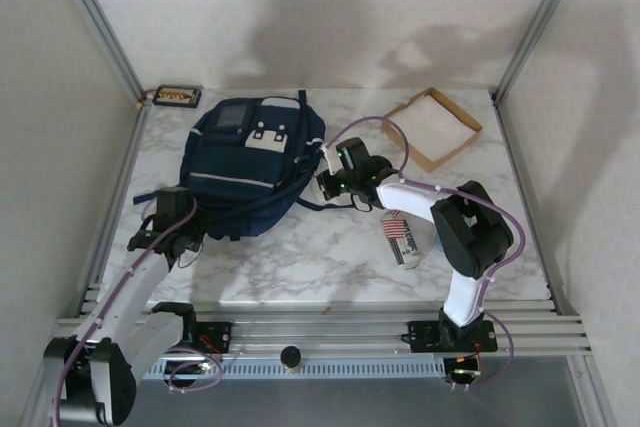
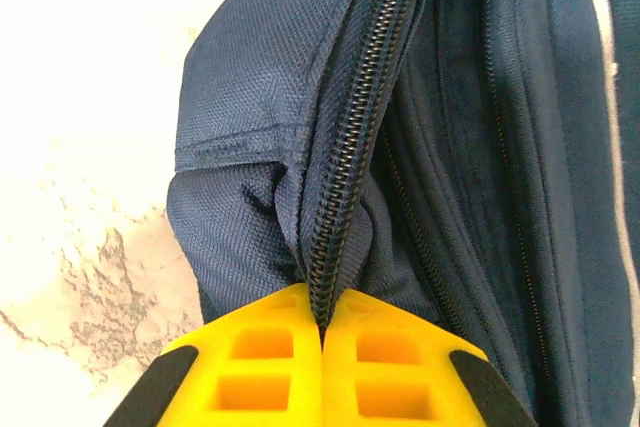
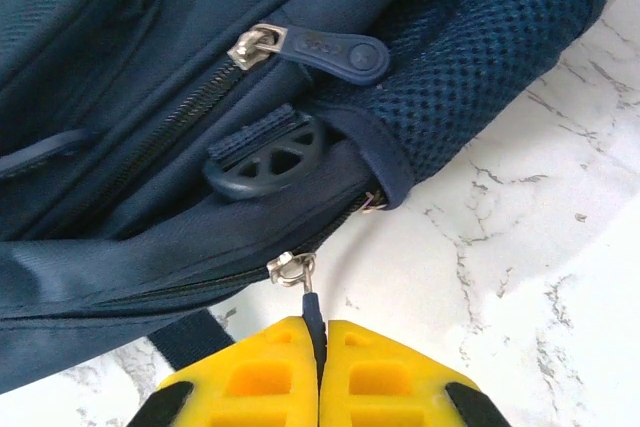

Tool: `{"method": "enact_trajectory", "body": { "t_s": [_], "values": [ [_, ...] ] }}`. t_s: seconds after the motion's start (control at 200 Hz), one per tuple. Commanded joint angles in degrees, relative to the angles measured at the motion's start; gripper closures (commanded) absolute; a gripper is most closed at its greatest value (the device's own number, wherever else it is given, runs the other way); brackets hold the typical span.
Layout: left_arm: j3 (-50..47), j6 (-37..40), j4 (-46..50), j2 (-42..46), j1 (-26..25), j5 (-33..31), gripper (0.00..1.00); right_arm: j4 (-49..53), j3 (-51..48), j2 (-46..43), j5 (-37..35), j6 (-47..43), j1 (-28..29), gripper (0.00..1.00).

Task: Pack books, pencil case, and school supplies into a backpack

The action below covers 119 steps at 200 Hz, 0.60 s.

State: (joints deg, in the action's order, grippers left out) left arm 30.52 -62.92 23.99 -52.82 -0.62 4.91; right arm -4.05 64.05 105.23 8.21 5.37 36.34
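I work over the marble table (image 1: 330, 272), which carries everything under both pincers. The backpack (image 1: 250, 162) lies flat on it, spanning the gap between the two pincers, with its lower left corner at the left pincer and its right flank at the right pincer. The left pincer (image 2: 322, 322) is clenched on the backpack's edge: its yellow fingers (image 2: 262, 367) meet on the fabric, and the zip track (image 2: 352, 162) runs straight out from between the tips. The right pincer (image 3: 320, 332) is clenched on the zip pull (image 3: 312, 309), a dark tab hanging from a metal slider (image 3: 290, 267) just beyond the fingertips. A shallow cardboard tray (image 1: 400, 113) sits well apart from the right pincer, beyond it and to its right. A striped pouch (image 1: 402, 239) lies near the right pincer, on the arm-base side.
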Motion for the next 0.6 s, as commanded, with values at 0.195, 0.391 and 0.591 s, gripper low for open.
{"method": "enact_trajectory", "body": {
  "t_s": [0.195, 0.391, 0.591],
  "values": [
    [4.8, 6.4, 5.8, 0.7, 5.2, -12.5, 1.0, -4.1, 0.1, -2.5, -6.0, 1.7, -3.0, 1.0],
    [8.4, 12.0, 7.1, 2.8, 5.0, -8.4, 0.45, 0.7, -3.6, -11.5, -0.3, 7.8, -1.4, 0.5],
    [10.5, 10.1, 3.6, 1.6, -2.2, -5.8, 0.44, 7.3, 8.0, -4.2, 6.1, 17.0, -3.3, 0.31]
  ]
}}
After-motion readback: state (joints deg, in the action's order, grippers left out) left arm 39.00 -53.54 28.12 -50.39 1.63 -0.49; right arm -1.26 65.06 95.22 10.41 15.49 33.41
